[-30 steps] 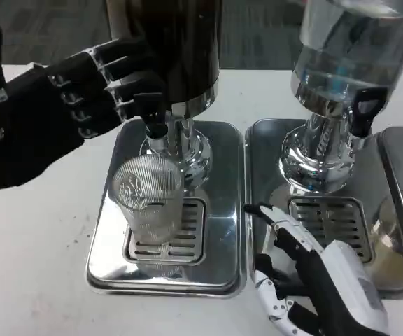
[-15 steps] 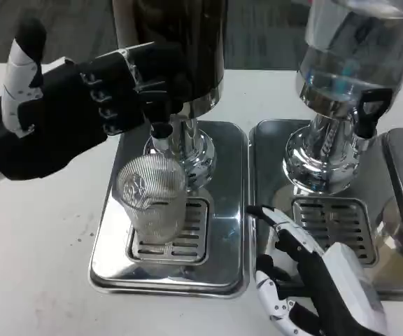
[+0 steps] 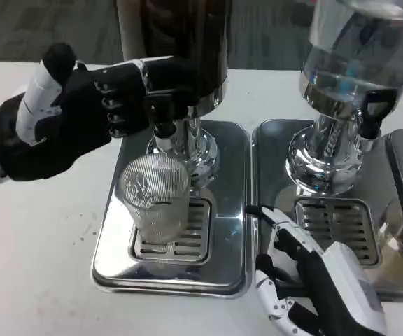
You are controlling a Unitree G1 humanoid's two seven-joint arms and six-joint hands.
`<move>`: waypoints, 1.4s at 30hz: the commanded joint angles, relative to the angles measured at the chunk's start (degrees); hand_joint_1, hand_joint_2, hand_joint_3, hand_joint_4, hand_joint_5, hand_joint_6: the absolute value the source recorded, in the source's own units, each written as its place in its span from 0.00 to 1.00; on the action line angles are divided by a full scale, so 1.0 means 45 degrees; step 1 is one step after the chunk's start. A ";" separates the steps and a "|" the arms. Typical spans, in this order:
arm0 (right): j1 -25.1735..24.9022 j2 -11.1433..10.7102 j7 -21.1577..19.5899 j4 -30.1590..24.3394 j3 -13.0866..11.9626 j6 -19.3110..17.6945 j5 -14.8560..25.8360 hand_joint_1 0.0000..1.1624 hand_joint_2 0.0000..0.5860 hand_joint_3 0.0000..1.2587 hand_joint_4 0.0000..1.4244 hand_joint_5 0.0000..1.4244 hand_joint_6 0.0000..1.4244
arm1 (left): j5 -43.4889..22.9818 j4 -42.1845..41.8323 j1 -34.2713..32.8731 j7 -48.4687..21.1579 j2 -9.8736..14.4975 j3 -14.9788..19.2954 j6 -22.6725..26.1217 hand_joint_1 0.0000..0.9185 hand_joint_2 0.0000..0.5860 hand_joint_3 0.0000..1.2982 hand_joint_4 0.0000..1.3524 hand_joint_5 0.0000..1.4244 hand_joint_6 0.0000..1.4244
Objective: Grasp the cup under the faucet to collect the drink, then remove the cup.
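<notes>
Since a second ago our left hand [image 3: 82, 115] has moved right, fingers now on the dark dispenser's faucet lever [image 3: 161, 105]. From the head view, the ribbed clear cup [image 3: 154, 198] stands on the drip grate [image 3: 170, 241] beneath the spout. We should press steadily, keeping the cup centred. Our right hand [image 3: 313, 280] rests spread, holding nothing

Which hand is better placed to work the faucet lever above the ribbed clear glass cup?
Left, probably. The left hand has its fingers at the black faucet lever above the ribbed clear glass cup. The right hand rests low by the neighbouring chrome drip tray.
</notes>
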 commanded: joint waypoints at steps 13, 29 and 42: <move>-0.0290 -0.0115 0.0291 0.0080 -0.0252 0.0005 0.0639 0.42 1.00 0.14 0.08 0.08 0.16 | 0.0525 -0.0766 0.1009 0.0234 -0.0244 -0.0089 -0.2680 0.00 0.09 0.15 0.05 0.07 0.05; -0.0771 -0.0205 0.0663 0.0650 -0.0570 -0.0546 0.2244 0.39 0.87 0.12 0.06 0.05 0.16 | 0.1072 -0.0675 0.1155 0.0277 -0.0070 -0.0311 -0.3959 0.00 0.10 0.15 0.06 0.07 0.04; -0.0979 -0.0179 0.0922 0.0852 -0.0655 -0.0641 0.2525 0.38 0.84 0.11 0.05 0.05 0.16 | 0.1369 -0.1078 0.1456 0.0400 0.0053 -0.0481 -0.5333 0.00 0.11 0.15 0.06 0.07 0.05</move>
